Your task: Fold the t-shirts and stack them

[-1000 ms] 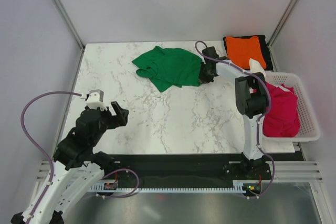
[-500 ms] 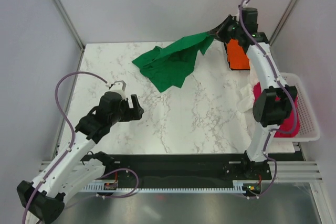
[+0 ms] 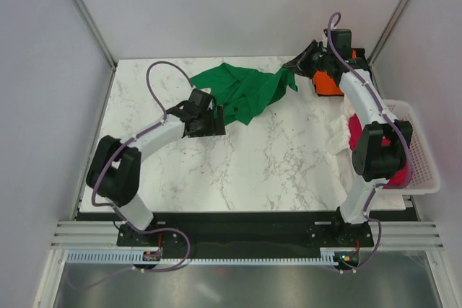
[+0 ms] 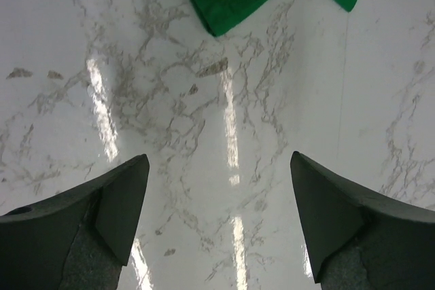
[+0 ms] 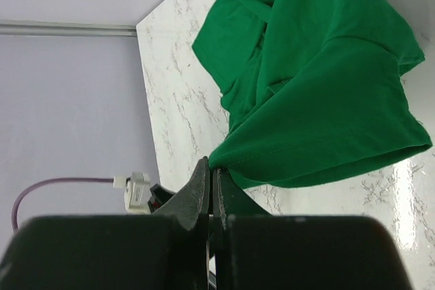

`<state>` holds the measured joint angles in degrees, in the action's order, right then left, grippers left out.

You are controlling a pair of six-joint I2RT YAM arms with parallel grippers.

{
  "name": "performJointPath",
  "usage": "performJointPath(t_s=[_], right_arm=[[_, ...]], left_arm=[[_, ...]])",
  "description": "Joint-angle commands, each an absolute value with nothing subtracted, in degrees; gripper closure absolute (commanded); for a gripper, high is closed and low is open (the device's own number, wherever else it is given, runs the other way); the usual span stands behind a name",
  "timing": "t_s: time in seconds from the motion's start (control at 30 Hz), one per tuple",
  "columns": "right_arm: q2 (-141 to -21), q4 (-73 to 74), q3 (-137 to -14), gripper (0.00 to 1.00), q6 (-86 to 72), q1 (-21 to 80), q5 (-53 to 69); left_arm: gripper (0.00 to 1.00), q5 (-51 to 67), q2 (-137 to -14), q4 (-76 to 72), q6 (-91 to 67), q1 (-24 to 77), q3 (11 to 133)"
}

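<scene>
- The right claw [image 3: 294, 64] was shut tight on one edge of the green t-shirt [image 3: 245, 93], holding that edge up at the far side of the table [image 3: 274, 171].
- The rest of the shirt lay bunched on the table.
- The left claw [image 4: 217, 168] was wide open and empty, near the shirt's corner.
- Best, I think: grab that corner, then pull gently apart so it lies flat.

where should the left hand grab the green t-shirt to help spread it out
Probably the loose hem corner of the green t-shirt pointing at the left hand. It lies on the marble table, across from the edge the right hand pinches, so come in low from the near side, open hand straddling the tip.
</scene>
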<state>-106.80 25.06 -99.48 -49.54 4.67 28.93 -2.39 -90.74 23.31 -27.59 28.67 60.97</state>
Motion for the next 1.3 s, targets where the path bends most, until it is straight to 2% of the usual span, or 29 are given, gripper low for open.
performJointPath(t_s=[0.0, 0.17, 0.37, 0.5, 0.73, 0.83, 0.87, 1.0, 1.13, 1.23, 1.27], right_arm=[[-103.45, 23.03, -97.65, 1.0, -49.22, 4.39, 30.85], [-101.87, 23.03, -93.96, 1.0, -47.55, 4.22, 31.2], [-101.78, 22.76, -91.68, 1.0, -46.58, 4.13, 32.08], [-101.78, 22.5, -90.62, 1.0, -46.06, 4.04, 32.52], [-101.78, 22.32, -88.68, 1.0, -45.18, 3.43, 33.05], [-101.51, 22.15, -87.63, 1.0, -45.0, 3.16, 33.31], [-101.43, 22.06, -87.02, 1.0, -44.91, 3.08, 33.4], [-101.43, 21.71, -85.78, 1.0, -44.74, 2.73, 33.75], [-101.08, 21.71, -84.55, 1.0, -44.3, 2.55, 33.93], [-100.64, 21.71, -83.68, 1.0, -43.95, 2.37, 34.1], [-100.55, 21.62, -83.41, 1.0, -43.95, 2.2, 34.1]], left_arm=[[0.09, -1.84, -98.41, 22.4, -29.97, 28.48, 69.59], [0.15, -1.58, -107.3, 25.84, -33.92, 28.39, 76.11], [0.21, -4.57, -110.74, 26.1, -37.88, 27.78, 78.22], [0.28, -4.66, -114.68, 26.89, -38.5, 26.98, 80.68], [0.32, -4.92, -118.56, 28.92, -39.72, 25.93, 84.46], [0.39, -3.87, -119.18, 28.92, -39.99, 25.23, 84.64], [0.46, -3.87, -119.35, 28.83, -39.9, 25.31, 84.64], [0.56, -3.43, -120.32, 28.83, -39.73, 25.05, 84.99], [0.61, -2.9, -121.46, 28.74, -39.73, 24.7, 86.22], [0.74, -2.03, -122.52, 28.83, -39.46, 24.52, 87.01], [0.82, -1.85, -122.52, 28.83, -39.38, 24.52, 87.1]])
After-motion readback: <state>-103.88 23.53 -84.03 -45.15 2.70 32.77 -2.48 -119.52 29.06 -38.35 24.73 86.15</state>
